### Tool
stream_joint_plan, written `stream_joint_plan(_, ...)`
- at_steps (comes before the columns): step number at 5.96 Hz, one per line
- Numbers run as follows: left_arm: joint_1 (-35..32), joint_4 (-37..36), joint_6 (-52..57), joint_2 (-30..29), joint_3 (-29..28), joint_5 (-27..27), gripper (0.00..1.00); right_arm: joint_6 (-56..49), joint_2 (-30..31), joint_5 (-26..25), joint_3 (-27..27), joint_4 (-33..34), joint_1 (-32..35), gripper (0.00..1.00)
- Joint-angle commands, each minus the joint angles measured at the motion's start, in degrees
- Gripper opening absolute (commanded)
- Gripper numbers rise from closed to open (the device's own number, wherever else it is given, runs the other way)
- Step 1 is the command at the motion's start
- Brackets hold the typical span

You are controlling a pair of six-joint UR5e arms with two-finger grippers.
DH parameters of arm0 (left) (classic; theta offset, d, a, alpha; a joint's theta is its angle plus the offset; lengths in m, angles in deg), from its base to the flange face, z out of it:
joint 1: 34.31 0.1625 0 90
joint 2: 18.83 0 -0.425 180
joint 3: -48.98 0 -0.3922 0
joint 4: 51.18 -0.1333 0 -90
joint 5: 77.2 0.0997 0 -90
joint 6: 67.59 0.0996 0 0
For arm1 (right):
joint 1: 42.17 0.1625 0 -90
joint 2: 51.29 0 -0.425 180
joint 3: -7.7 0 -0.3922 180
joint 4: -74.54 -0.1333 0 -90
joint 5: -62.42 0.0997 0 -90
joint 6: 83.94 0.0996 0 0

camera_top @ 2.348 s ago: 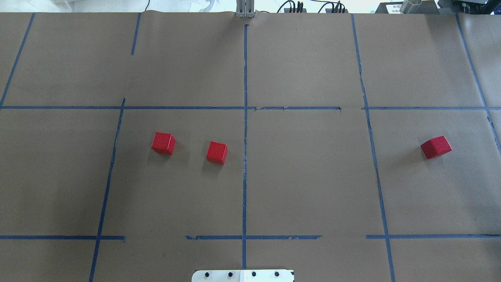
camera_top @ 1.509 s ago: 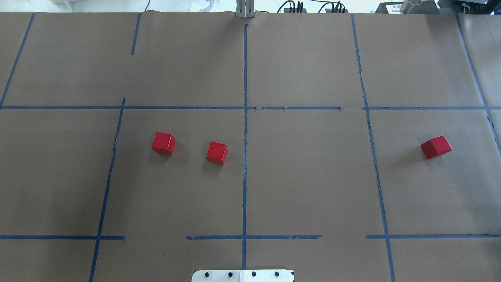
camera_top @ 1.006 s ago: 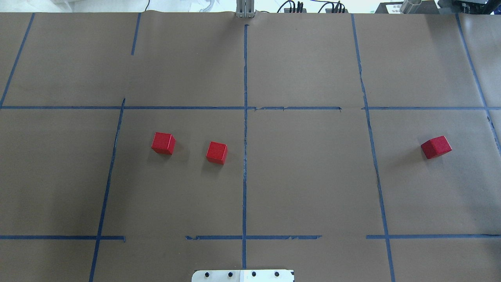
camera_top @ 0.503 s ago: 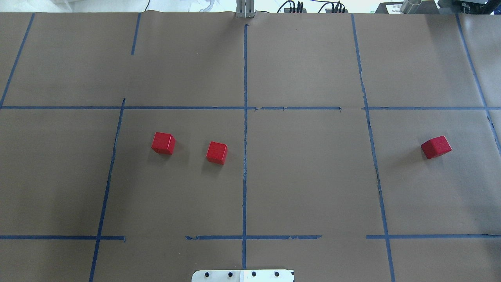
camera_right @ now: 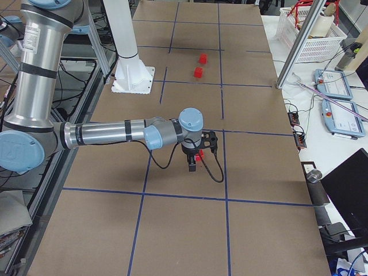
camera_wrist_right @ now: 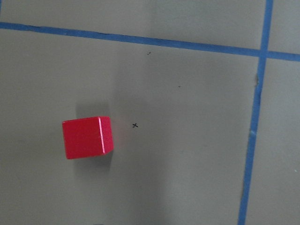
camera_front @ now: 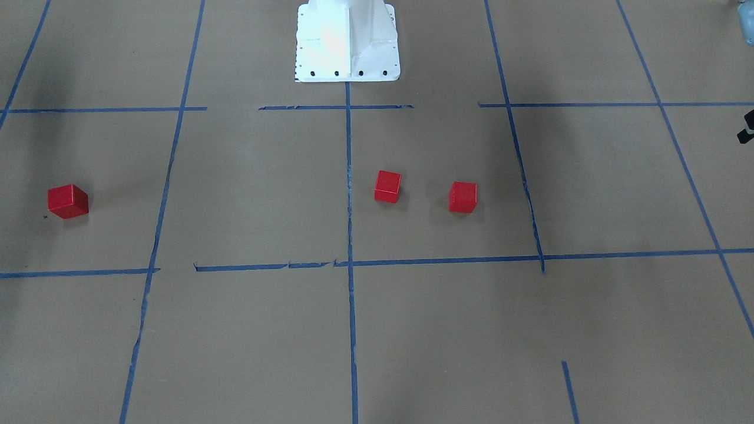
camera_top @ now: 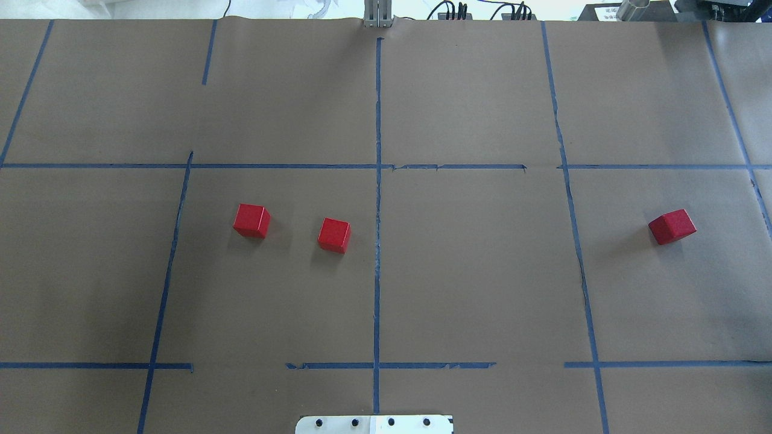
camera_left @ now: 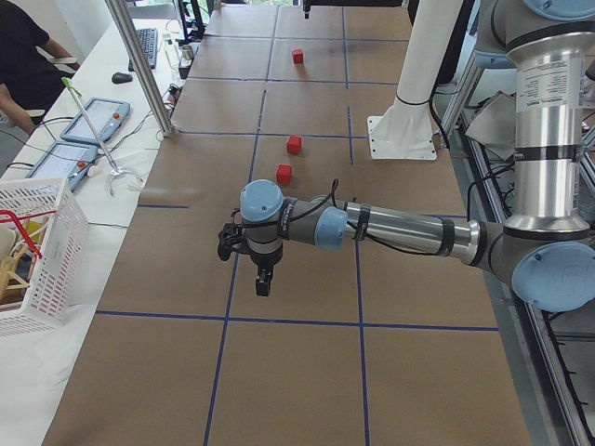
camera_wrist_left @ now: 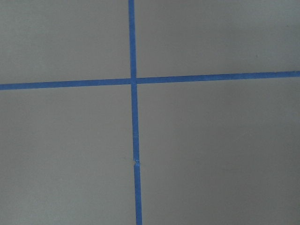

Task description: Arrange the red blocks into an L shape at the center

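Three red blocks lie apart on the brown paper. In the overhead view two sit left of the centre line, one (camera_top: 251, 220) further left and one (camera_top: 334, 235) nearer the line; the third (camera_top: 672, 226) is far right. The front view shows them mirrored: (camera_front: 463, 197), (camera_front: 387, 186), (camera_front: 68, 201). My right gripper (camera_right: 192, 167) hangs over the far-right block (camera_right: 199, 156), which shows in the right wrist view (camera_wrist_right: 88, 137). My left gripper (camera_left: 264, 282) hangs over a tape line at the table's left end, away from the blocks. Both grippers show only in the side views, and both are open.
Blue tape lines (camera_wrist_left: 133, 80) mark a grid on the paper. The white robot base (camera_front: 347, 41) stands at the near middle edge. Beside the table's far side are a metal post (camera_left: 139, 65), a white basket (camera_left: 33, 242), control pendants (camera_left: 65, 163) and a seated person (camera_left: 19, 56).
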Motion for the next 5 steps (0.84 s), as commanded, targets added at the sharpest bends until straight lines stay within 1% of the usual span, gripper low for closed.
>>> stream_joint_plan(1, 0.62, 0.33, 0.17, -0.06, -0.21, 0.09, 1.0, 1.73, -6.08, -2.51, -3.6, -0.74, -8.28, 0.99)
stream_joint_plan(2, 0.71, 0.33, 0.09, -0.06, -0.12, 0.09, 1.0, 4.09, -7.59, -5.82, -4.66, -2.22, -13.19, 0.99)
stream_joint_plan(3, 0.71, 0.33, 0.0, -0.06, 0.05, 0.09, 1.0, 9.24, -7.61, -9.25, -5.2, -7.2, -16.89, 0.99)
stream_joint_plan(4, 0.71, 0.33, 0.0, -0.06, -0.03, 0.09, 1.0, 11.64, -9.08, -9.37, -8.51, -7.86, -18.76, 0.99)
stream_joint_plan(5, 0.71, 0.33, -0.09, -0.06, 0.23, 0.09, 1.0, 11.58, -10.23, -9.37, -10.63, -7.86, -18.78, 0.99)
